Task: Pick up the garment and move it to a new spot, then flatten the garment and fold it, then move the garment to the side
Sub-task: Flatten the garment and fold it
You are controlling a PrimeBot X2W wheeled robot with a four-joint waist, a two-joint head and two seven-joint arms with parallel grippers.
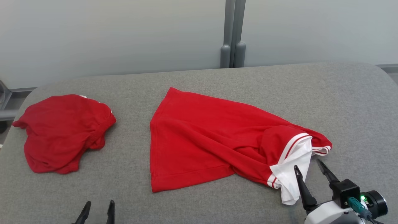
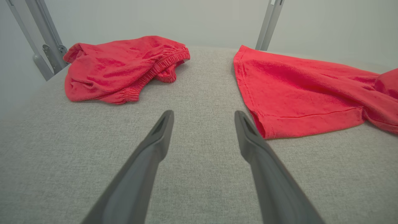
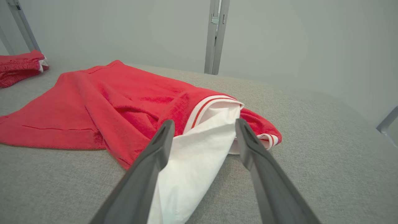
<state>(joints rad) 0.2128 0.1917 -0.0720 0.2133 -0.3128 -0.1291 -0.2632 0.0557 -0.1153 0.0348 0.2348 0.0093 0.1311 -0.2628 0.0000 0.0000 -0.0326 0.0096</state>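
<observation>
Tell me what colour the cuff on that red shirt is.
The cuff is white with thin red stripes, clearest in the right wrist view.

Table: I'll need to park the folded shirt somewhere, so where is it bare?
Bare: the right end of the table beyond the shirt and its white flap, the far strip behind it, and the lane between shirt and crumpled red garment. Crowded: near right, where the right gripper sits at the flap.
</observation>
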